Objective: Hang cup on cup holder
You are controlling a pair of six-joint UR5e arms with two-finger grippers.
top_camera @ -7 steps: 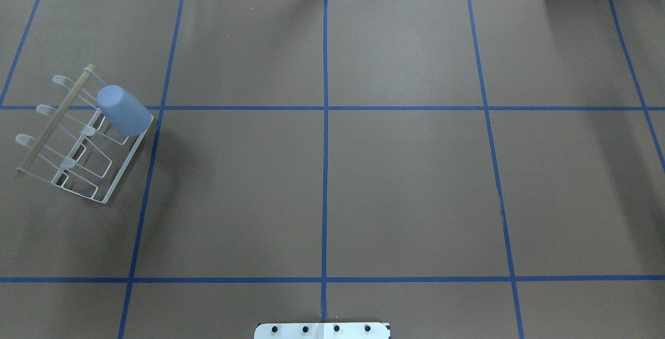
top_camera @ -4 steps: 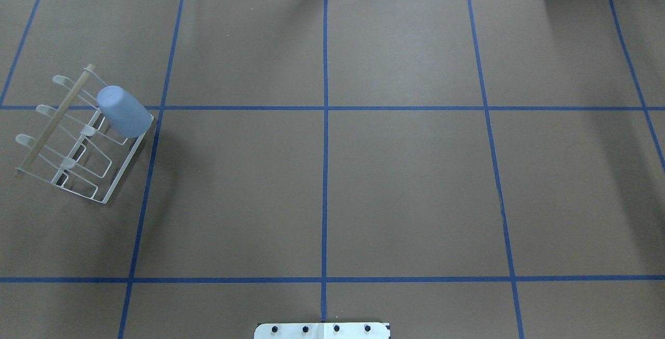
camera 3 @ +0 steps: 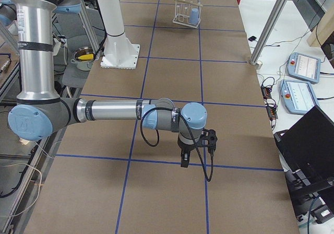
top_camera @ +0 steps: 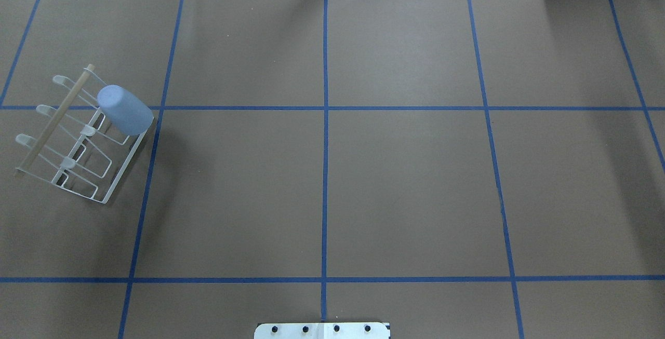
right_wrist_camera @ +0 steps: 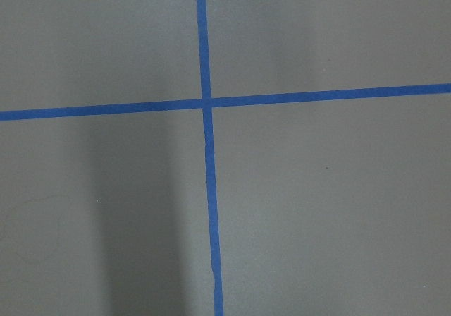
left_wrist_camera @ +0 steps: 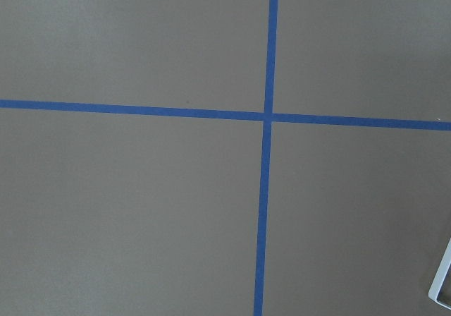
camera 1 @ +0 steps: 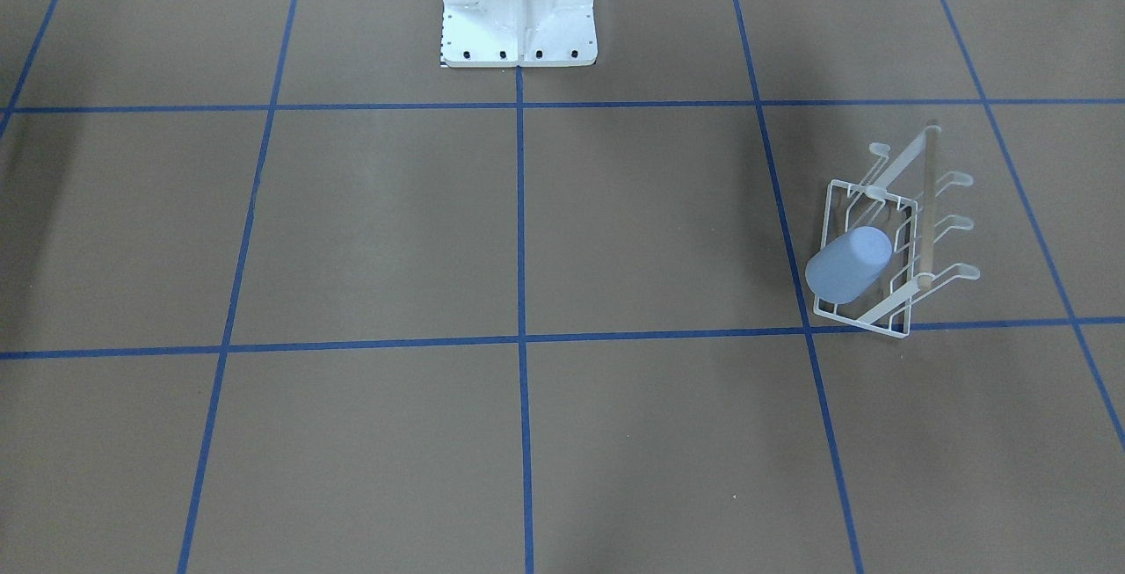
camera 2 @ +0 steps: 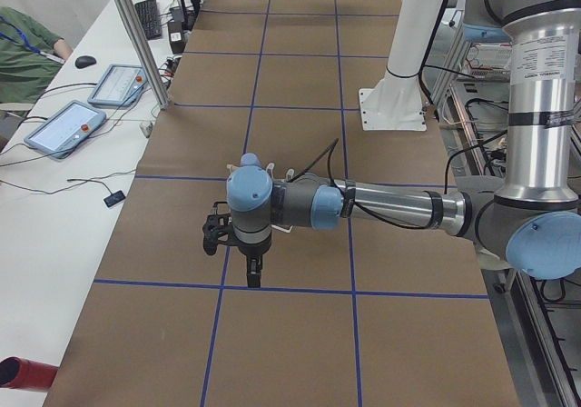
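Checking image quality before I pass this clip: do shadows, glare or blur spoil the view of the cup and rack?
Overhead view: cup and rack sharp, evenly lit, a soft shadow on the table beside them. Front-facing view: the same, no glare. Right side view: both small and far. Right wrist view: a broad dark shadow band, tape lines sharp.

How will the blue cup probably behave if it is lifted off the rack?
The cup looks like matte plastic, so it is probably light and stiff. Its smooth tapered wall may slip in a pinch. It sits tilted on the cup holder, so a sideways push might tip it off.
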